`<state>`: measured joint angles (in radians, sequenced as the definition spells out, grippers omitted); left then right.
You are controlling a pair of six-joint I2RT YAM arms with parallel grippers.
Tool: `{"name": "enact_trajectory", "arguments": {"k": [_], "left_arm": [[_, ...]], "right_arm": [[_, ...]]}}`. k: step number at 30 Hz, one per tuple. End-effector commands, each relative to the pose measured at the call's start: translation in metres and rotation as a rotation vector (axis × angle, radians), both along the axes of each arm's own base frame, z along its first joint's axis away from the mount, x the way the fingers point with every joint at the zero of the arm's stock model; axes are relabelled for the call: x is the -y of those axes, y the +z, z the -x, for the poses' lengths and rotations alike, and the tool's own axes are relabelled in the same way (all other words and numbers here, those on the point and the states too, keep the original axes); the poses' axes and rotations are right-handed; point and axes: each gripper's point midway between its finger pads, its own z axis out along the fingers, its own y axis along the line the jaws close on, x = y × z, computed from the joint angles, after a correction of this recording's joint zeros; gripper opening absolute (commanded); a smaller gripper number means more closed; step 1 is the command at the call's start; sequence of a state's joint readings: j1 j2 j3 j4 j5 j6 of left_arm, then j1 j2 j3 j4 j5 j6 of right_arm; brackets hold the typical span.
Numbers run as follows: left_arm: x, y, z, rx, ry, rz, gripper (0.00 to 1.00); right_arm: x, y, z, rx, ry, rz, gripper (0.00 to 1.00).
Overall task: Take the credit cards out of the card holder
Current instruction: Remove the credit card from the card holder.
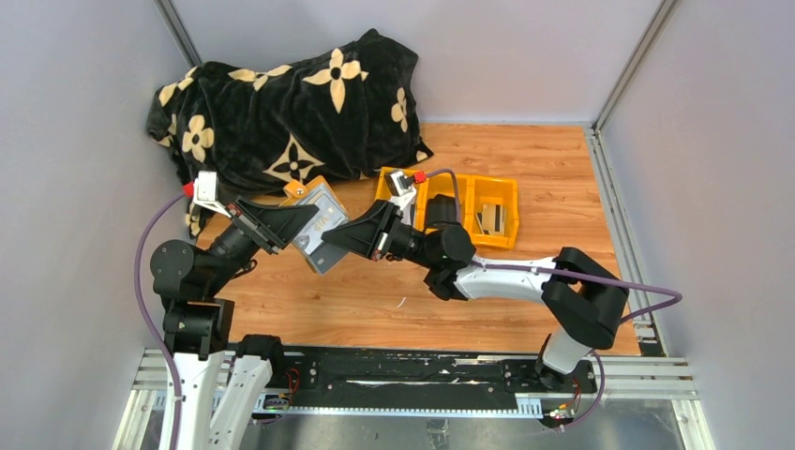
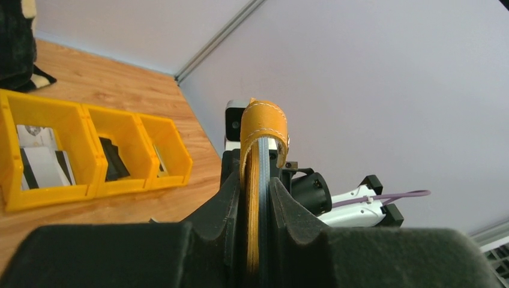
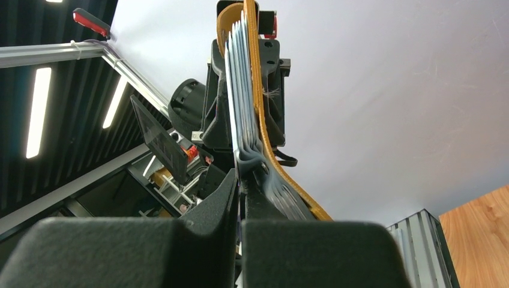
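The mustard-tan card holder hangs open above the table with its grey pockets facing up. My left gripper is shut on its folded side; in the left wrist view the holder stands edge-on between the fingers. From the other side, my right gripper is shut on the thin pale edge of a credit card at the holder's lower corner. The right wrist view shows that card running down into the closed jaws beside the holder. Most of the card is hidden in the pockets.
A yellow three-compartment bin stands right of centre, with cards lying in it; it also shows in the left wrist view. A black blanket with tan flowers is heaped at the back left. Grey walls close in both sides.
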<state>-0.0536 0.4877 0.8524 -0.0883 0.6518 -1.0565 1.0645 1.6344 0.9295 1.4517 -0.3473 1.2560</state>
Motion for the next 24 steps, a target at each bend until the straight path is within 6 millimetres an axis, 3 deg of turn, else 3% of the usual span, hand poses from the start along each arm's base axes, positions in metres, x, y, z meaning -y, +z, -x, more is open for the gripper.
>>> {"name": "enact_trajectory", "arguments": {"k": [1, 16, 24], "left_arm": [[0.009, -0.014, 0.008, -0.074, -0.079, -0.019, 0.06], [0.004, -0.008, 0.005, -0.08, -0.03, -0.017, 0.01], [0.004, -0.003, 0.01, -0.057, -0.031, -0.031, 0.0]], "right_arm": [[0.036, 0.044, 0.019, 0.103, -0.019, -0.166, 0.0], [0.043, 0.036, 0.023, 0.109, -0.022, -0.149, 0.0], [0.046, 0.021, 0.029, 0.11, -0.002, -0.111, 0.0]]}}
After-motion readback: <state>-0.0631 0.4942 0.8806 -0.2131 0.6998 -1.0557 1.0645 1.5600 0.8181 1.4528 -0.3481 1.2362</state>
